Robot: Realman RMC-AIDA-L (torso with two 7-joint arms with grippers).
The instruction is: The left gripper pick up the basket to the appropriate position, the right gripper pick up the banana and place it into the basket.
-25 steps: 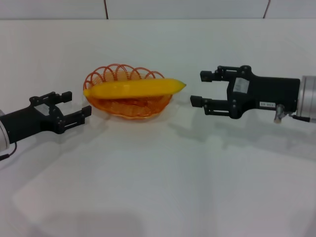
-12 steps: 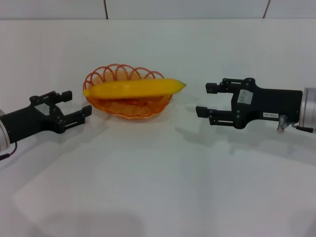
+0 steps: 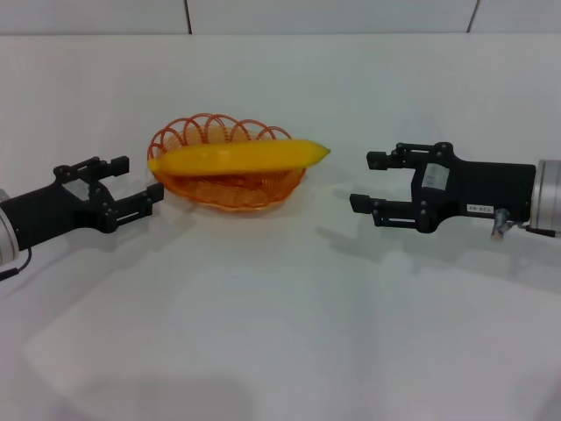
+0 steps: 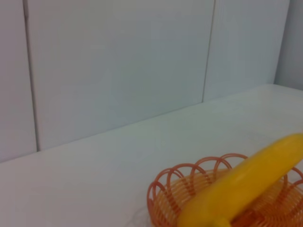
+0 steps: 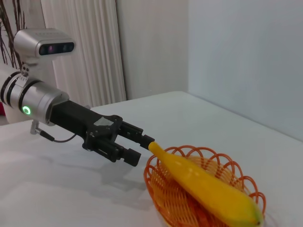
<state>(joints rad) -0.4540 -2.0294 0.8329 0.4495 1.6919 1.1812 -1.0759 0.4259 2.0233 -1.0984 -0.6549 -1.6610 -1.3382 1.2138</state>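
The orange wire basket point(image 3: 202, 133) stands on the white table at centre left. The yellow banana point(image 3: 237, 157) lies across it, its ends over the rim. My left gripper point(image 3: 136, 180) is open and empty just left of the basket, apart from it. My right gripper point(image 3: 366, 181) is open and empty to the right of the banana's tip, a short gap away. The left wrist view shows the basket point(image 4: 163, 189) and banana point(image 4: 241, 184). The right wrist view shows the basket point(image 5: 158, 182), the banana point(image 5: 208, 187) and the left gripper point(image 5: 139, 146) beside them.
The white table point(image 3: 280, 333) stretches wide in front of the basket. A white panelled wall point(image 3: 333, 16) runs behind it. A curtain stands behind the left arm in the right wrist view.
My right gripper has drawn back to the right, away from the banana, and lowered a little. My left gripper has edged up slightly. The basket and banana have not moved.
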